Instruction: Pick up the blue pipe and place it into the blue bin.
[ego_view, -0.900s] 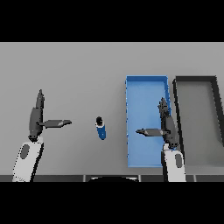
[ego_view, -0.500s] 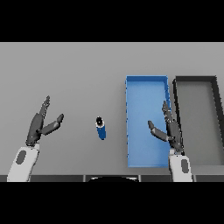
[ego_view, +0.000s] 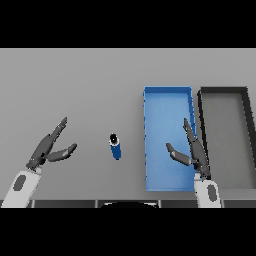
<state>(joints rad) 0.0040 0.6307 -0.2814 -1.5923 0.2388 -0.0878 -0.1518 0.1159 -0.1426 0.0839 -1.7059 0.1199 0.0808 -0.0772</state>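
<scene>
Lying on the grey table (ego_view: 75, 80), the blue pipe (ego_view: 115, 146) sat roughly midway between the two hands, a little nearer the table's front edge than its far edge, with its dark end turned toward the far side and its blue body running back toward the robot. Nothing touched it.

Just to its right, but apart from it, stood the blue bin (ego_view: 167, 91), a long rectangular tray reaching from the middle of the table almost to the front edge. Beside the bin's right wall sat a dark grey bin (ego_view: 223, 90) of similar shape, close against the table's right side.

The left hand (ego_view: 48, 148) hovered near the table's front-left part, well apart from the pipe, its fingers straight and spread, the thumb pointing toward the pipe; it grasped nothing. The right hand (ego_view: 192, 151) was above the blue bin's right wall near its front end, fingers extended toward the far side and thumb angled left over the bin's floor, likewise released and holding nothing.
</scene>
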